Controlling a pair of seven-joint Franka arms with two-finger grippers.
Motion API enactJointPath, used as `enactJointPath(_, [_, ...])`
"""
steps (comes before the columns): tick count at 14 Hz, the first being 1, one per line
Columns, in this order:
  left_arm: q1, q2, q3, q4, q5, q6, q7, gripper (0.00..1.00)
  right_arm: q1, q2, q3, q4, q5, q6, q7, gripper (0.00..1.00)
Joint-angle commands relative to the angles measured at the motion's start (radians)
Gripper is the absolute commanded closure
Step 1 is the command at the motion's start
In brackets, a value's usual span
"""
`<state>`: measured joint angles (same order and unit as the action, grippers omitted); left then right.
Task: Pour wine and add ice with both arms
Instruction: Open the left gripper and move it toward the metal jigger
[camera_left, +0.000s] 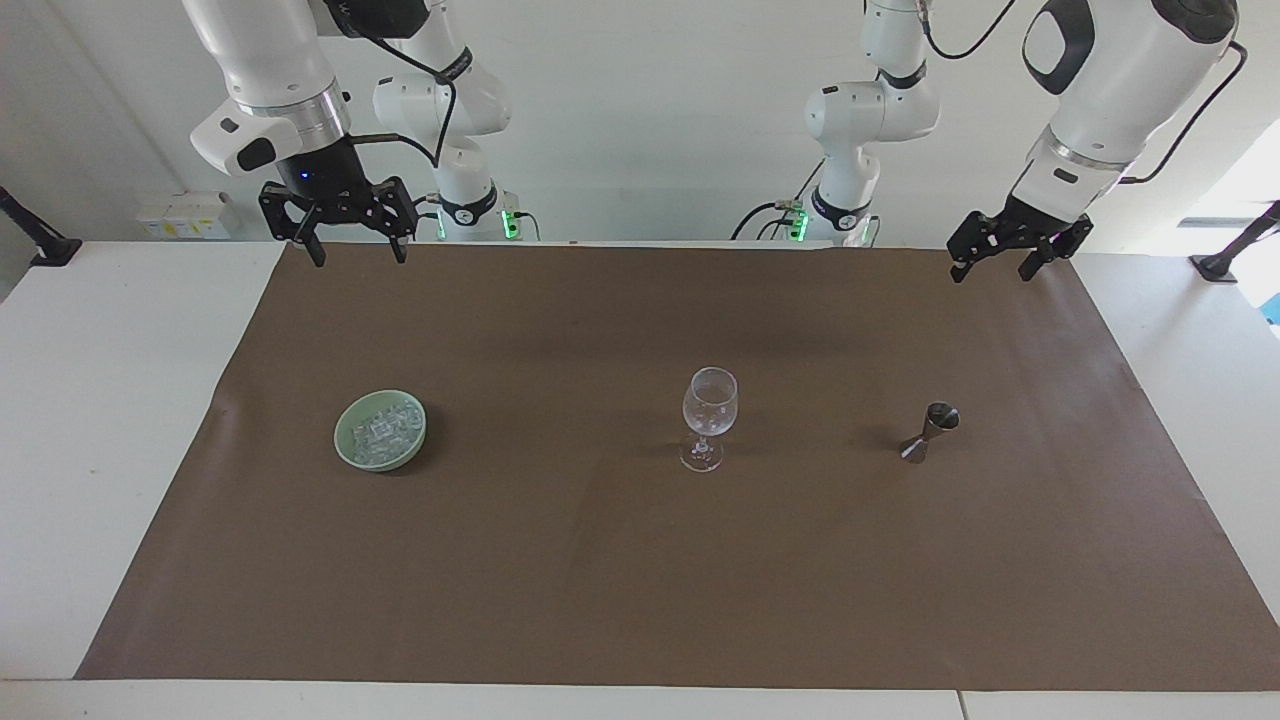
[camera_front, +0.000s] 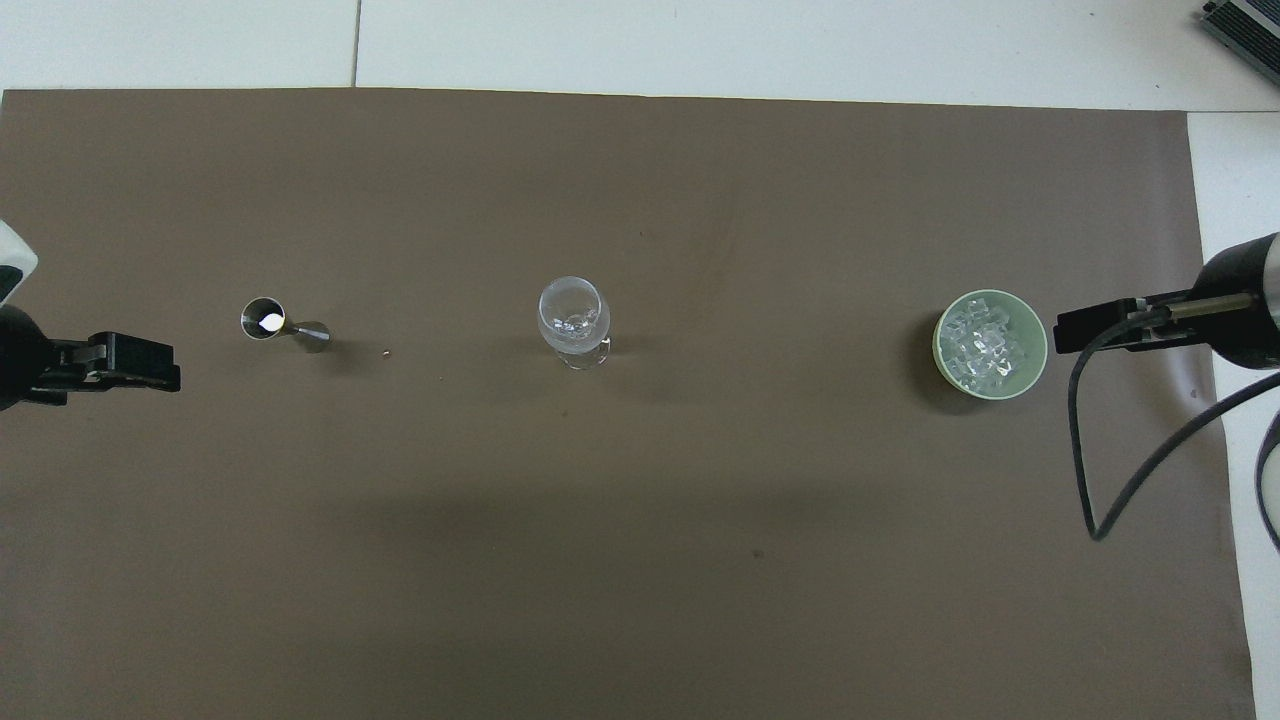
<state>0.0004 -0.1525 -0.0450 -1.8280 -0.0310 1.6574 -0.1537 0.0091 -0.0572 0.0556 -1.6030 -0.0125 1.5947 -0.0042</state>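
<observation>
Ice sits heaped in a pale green bowl on the brown mat, toward the right arm's end of the table; none taken out yet as far as I can see. Wine glass stands upright mid-mat, well apart from the bowl; looks empty, tho clear glass makes that hard to call. Small metal measuring cup is upright toward the left arm's end, about level w/ glass and bowl; contents can't be told. Right gripper hangs high near the bowl, fingers spread wide, holding nothing. Left gripper is up near the measuring cup at its own end, also spread, empty. So: nothing done yet, I'd judge; pour and ice both still to do.
</observation>
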Motion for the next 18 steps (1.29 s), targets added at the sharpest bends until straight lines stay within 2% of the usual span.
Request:
enactJointPath(1, [0.009, -0.056, -0.006, -0.083, -0.038, 0.061, -0.223, 0.00, -0.009, -0.012, 0.003, -0.006, 0.023, -0.013, -0.022, 0.00])
enactJointPath(5, [0.033, -0.059, -0.004, -0.094, -0.131, 0.093, -0.576, 0.00, -0.009, -0.012, 0.003, -0.006, 0.023, -0.013, -0.022, 0.00])
enactJointPath(10, [0.076, -0.062, -0.004, -0.115, -0.214, 0.163, -0.867, 0.00, -0.009, -0.012, 0.003, -0.006, 0.023, -0.013, -0.022, 0.00])
enactJointPath(18, [0.165, -0.117, -0.003, -0.287, -0.386, 0.406, -1.283, 0.00, -0.009, -0.010, 0.003, -0.006, 0.023, -0.013, -0.023, 0.00])
